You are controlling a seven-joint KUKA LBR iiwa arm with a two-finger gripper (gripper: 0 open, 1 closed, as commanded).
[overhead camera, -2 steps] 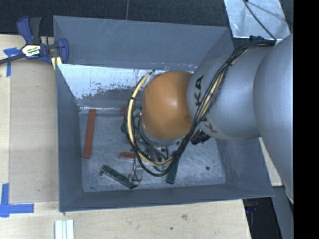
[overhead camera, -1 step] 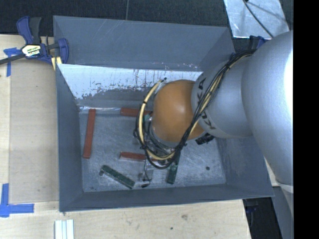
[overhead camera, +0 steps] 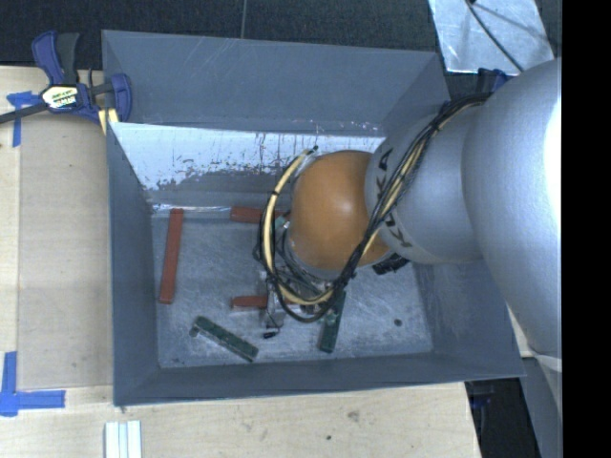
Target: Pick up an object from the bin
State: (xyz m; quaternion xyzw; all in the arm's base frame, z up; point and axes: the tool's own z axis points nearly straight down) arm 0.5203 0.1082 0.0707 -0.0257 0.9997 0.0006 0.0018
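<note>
Looking into the bin point(overhead camera: 132, 256), you see the gripper point(overhead camera: 273, 321) low near the floor's front edge, just beside a small red-brown block point(overhead camera: 246, 302); a dark green strip point(overhead camera: 224, 339) lies near. Whether it is clenched or released, you cannot tell.

The grey metal bin point(overhead camera: 277, 84) has sloping walls and a scuffed, flat floor. On that floor, by the left wall, lies a long reddish-brown bar point(overhead camera: 171, 256), running from back to front. A short reddish-brown block point(overhead camera: 244, 215) rests near the back wall. A small red piece point(overhead camera: 248, 302) sits near the middle of the floor. Toward the front, a flat dark green strip point(overhead camera: 224, 339) lies slantwise, well apart from a shorter dark green stick point(overhead camera: 329, 333) to its right.
</note>
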